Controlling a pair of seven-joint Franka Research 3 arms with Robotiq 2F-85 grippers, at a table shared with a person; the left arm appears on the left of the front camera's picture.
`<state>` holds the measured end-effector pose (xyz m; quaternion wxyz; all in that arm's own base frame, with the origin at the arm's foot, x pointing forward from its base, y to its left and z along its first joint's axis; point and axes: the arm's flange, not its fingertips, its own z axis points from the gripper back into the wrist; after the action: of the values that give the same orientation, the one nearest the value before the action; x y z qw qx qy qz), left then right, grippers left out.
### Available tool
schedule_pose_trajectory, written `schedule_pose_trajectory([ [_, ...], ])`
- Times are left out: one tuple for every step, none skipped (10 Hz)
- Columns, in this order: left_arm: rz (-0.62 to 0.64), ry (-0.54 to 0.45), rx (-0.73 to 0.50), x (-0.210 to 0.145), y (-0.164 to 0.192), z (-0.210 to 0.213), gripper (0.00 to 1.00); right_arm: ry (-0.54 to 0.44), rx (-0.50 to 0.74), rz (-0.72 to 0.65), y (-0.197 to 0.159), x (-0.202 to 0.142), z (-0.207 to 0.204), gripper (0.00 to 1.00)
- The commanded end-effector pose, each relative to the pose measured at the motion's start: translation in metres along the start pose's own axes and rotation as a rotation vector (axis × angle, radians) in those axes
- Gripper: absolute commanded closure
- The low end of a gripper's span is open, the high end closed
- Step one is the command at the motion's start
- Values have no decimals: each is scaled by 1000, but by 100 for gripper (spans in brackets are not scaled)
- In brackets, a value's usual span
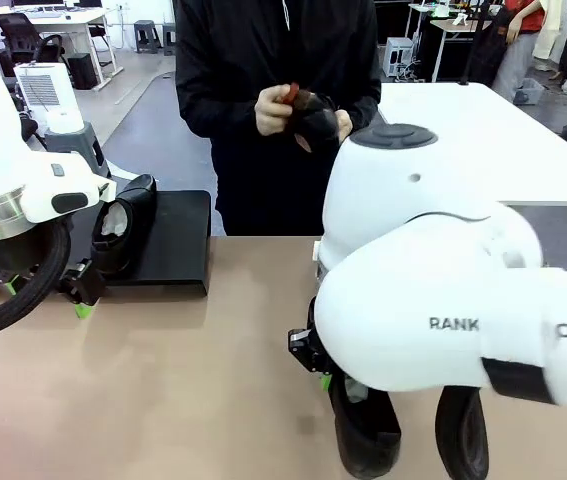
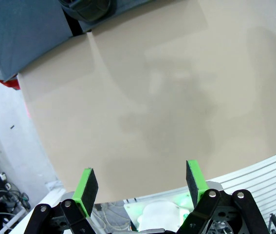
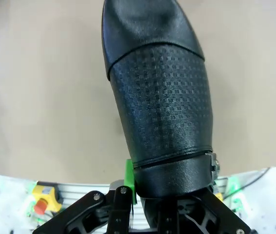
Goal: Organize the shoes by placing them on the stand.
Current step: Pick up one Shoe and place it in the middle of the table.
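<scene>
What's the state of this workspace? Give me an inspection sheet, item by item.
Surface: tan table.
Job's things: first shoe on the stand; second shoe in the right gripper; third shoe in the person's hands.
Clutter: small reddish thing, also in the person's hands.
Grippers: left gripper open above the table; right gripper shut on the second shoe.
Cables: black hose looping below the left arm.
Surroundings: white appliance on a stool, desks beyond.
</scene>
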<state>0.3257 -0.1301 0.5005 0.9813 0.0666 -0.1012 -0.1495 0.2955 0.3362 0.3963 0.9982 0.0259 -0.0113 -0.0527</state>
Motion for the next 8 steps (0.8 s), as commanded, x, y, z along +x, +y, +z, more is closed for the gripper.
schedule_pose_trajectory([
  [14, -10, -13, 0, 0, -1, 6, -34, -13, -78, 17, 2, -23, 100],
  [14, -10, -13, 0, 0, -1, 6, -38, -16, -90, 20, 5, -33, 100],
  [14, -10, -13, 0, 0, -1, 6, -45, -24, -95, 22, 5, -40, 100],
  [14, -10, -13, 0, 0, -1, 6, -35, -30, -80, 24, 8, -46, 100],
  [14, -10, -13, 0, 0, -1, 6, -12, -31, -61, 25, 11, -52, 97],
  [14, -10, -13, 0, 0, -1, 6, -3, -36, -55, 25, 15, -56, 88],
  [14, -10, -13, 0, 0, -1, 6, 6, -39, -60, 25, 18, -59, 69],
  [14, -10, -13, 0, 0, -1, 6, 11, -39, -66, 25, 19, -60, 50],
])
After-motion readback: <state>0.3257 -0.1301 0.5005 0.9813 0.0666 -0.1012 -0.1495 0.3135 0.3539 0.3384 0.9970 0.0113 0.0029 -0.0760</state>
